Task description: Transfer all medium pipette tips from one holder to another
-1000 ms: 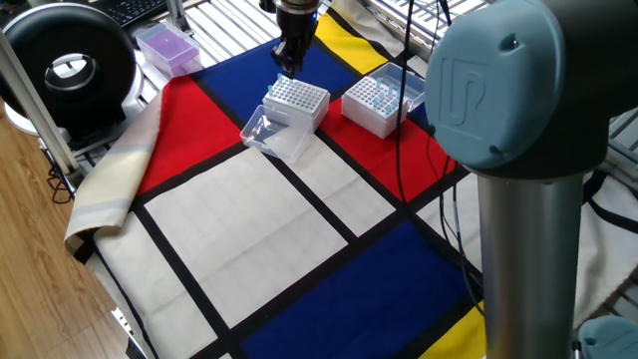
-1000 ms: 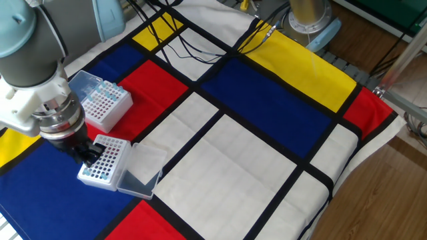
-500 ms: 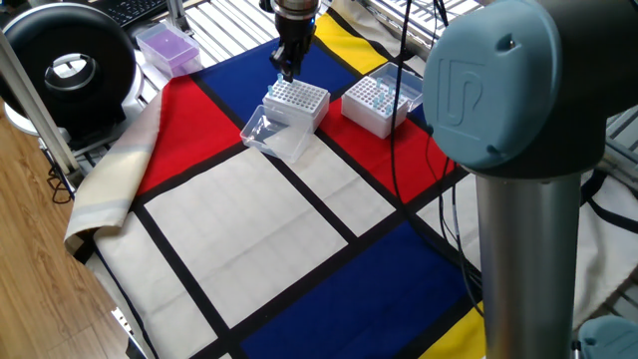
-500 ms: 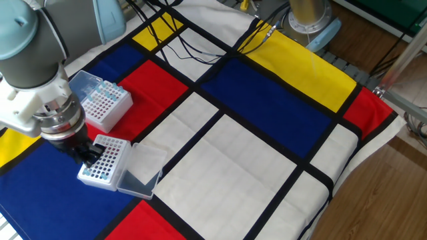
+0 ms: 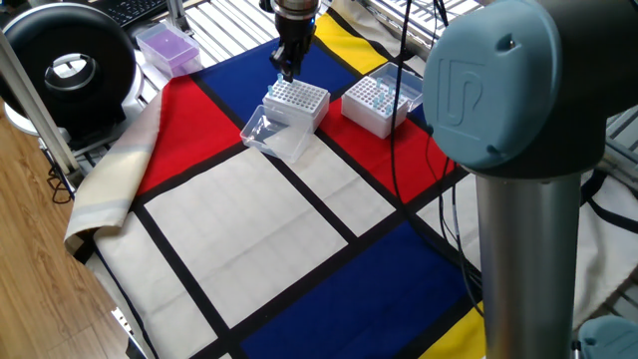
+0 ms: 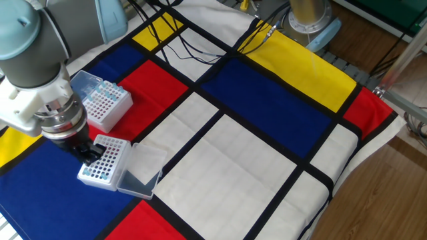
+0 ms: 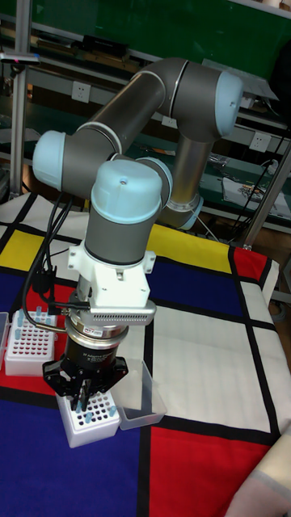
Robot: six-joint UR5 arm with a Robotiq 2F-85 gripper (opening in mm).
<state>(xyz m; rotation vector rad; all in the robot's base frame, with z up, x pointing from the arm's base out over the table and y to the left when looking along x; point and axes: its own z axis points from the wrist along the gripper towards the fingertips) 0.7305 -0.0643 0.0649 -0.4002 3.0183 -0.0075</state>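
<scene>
The pincer (image 7: 84, 396) hangs pointing straight down over the near white holder (image 6: 103, 161), its fingertips just above the hole grid. Medium pipette tips (image 6: 101, 89) stand upright in the second holder (image 5: 375, 103), just beside it on the counter. Whether the pincer is clenched on a tip cannot be told; its fingertips hide any.

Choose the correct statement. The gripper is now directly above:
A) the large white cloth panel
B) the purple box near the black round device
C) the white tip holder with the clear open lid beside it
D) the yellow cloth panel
C: the gripper hangs over the white tip holder, whose clear lid lies open alongside.
</scene>
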